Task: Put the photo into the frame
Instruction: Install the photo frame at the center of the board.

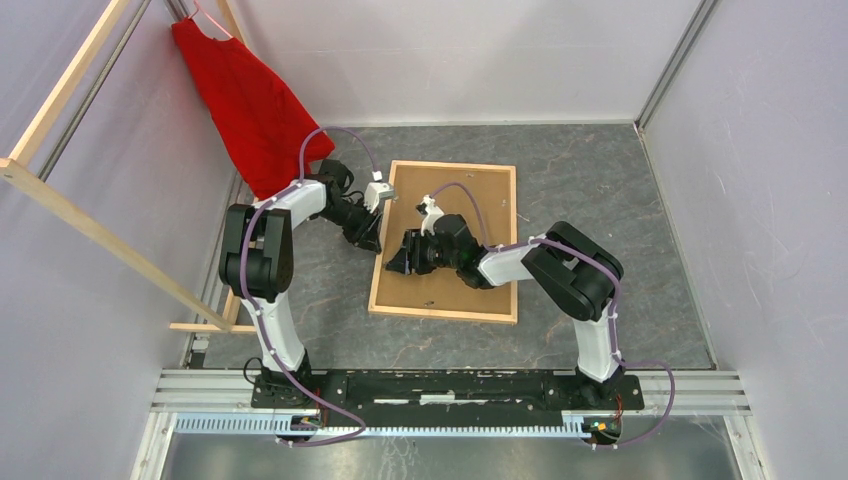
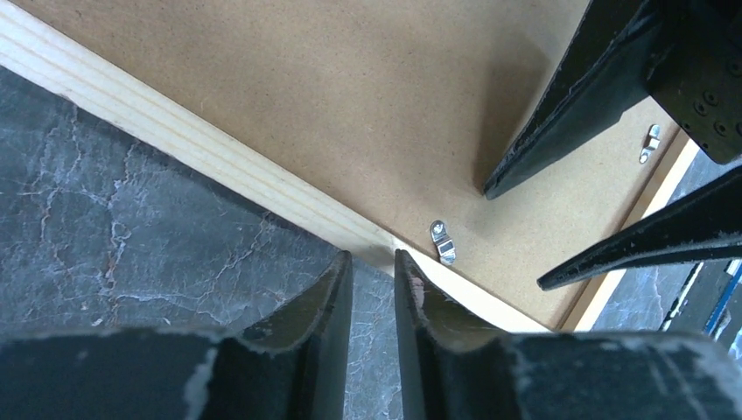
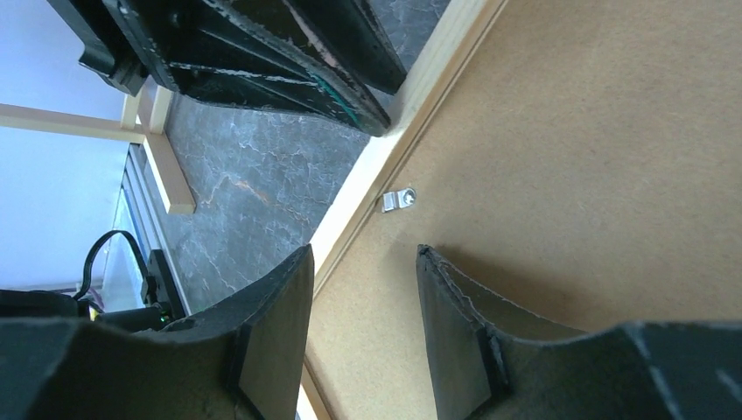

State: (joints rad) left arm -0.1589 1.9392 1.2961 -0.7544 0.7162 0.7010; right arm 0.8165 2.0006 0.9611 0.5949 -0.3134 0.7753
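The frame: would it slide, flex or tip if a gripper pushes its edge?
The frame is probably stiff: its thin wood rails look straight, and the backing board fills it flat. It is likely light, so an edge push may slide or swivel it on the table. Lying flat, it should not tip.

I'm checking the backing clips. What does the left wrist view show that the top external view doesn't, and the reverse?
Left wrist only: two metal clips on the backing board, seen plainly. Top external only: the whole frame, the red garment, the wooden rack. Both: the board, the left gripper at the frame's edge, the right gripper over the board.
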